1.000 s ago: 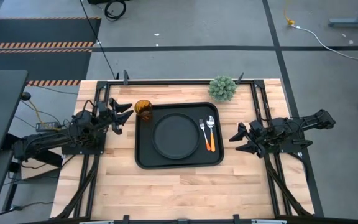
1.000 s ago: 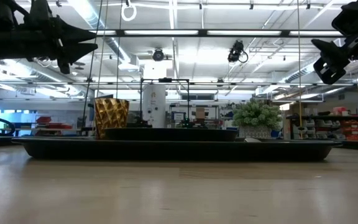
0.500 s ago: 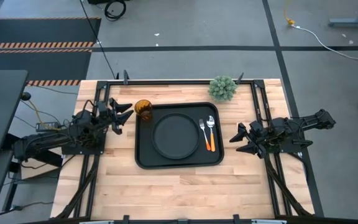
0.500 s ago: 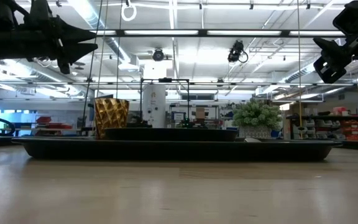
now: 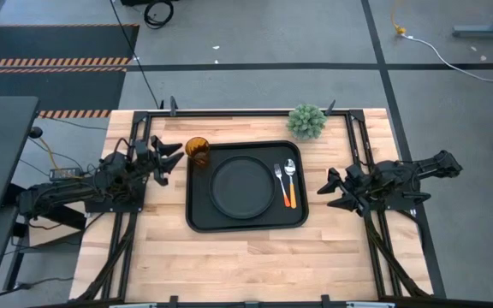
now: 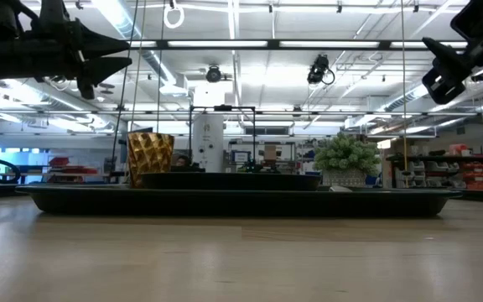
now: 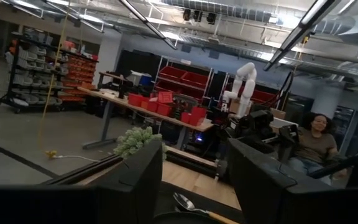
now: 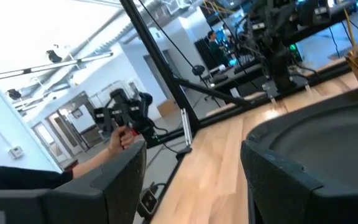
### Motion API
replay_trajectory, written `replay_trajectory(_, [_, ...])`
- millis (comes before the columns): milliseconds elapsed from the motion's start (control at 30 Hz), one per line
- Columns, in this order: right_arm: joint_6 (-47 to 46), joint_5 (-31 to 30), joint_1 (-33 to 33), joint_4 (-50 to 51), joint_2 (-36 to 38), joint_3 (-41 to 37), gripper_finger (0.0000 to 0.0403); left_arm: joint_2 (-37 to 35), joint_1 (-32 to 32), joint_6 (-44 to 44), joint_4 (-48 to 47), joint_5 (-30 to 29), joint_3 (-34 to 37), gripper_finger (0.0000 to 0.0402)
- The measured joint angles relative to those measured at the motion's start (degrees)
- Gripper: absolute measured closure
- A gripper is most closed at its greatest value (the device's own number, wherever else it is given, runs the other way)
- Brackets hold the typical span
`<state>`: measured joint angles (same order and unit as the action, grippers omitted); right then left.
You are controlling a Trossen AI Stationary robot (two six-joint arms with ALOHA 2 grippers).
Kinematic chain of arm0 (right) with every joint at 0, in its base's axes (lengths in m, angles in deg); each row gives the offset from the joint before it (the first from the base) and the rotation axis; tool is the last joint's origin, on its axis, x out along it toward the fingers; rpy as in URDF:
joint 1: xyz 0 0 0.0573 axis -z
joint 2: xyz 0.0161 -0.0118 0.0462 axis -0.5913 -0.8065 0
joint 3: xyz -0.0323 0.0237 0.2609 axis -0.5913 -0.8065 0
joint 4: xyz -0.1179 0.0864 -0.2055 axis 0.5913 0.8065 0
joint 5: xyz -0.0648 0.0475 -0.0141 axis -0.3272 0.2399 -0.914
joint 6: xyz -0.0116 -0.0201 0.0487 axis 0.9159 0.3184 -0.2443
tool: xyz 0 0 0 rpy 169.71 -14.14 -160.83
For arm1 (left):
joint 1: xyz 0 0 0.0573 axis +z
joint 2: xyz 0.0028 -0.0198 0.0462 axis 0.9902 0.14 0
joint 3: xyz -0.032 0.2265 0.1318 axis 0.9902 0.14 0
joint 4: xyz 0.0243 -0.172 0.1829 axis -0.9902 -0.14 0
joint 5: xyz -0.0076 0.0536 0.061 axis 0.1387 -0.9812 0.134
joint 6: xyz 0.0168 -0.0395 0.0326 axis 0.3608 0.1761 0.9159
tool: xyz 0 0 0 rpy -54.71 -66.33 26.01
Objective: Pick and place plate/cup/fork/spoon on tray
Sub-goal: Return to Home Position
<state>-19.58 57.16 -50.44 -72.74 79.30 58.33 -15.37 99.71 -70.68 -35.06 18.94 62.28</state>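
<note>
The tray (image 5: 202, 218) lies at the centre of the table (image 5: 229, 265). The plate (image 5: 242, 188) rests flat inside it, left of centre, and the fork (image 5: 279, 181) and spoon (image 5: 290, 180) lie side by side in the tray's right part, bowl and tines toward the far edge, orange handles toward the near edge. The cup (image 5: 197, 151) stands upright at the tray's far left corner; from the high view it overlaps the rim, and whether it stands inside the tray or just outside on the wood cannot be told, though the low view shows it rising at the tray's left end. The green plant (image 5: 306, 121) stands beyond the far right corner, off the tray. The left gripper (image 5: 168, 159) hangs above the table just left of the cup, fingers spread and empty; the right gripper (image 5: 330, 190) hangs right of the tray, fingers likewise spread and empty. Judgement: placement appears nearly or fully complete, and the step in hand is a clean withdrawal. To do it well, draw the left gripper away from the cup with the fingers held apart and clear of the tumbler wall, since a light tall cup tips easily. If the cup proves to sit on the rim, re-grasp low and set it fully inside.
</note>
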Motion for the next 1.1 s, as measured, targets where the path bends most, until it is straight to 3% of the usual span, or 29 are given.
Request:
replay_trajectory(600, [2.7, -1.7, 0.0, -1.3, 0.0, 0.0, 0.0135, 0.0, 0.1, 0.1, 0.3, -7.2, 0.0, 0.0218])
replay_trajectory(1100, [2.9, -1.1, 0.0, -0.5, 0.0, 0.0, 0.0149, 0.0, 0.0, -3.2, 0.3, -6.5, 0.0, 0.0218])
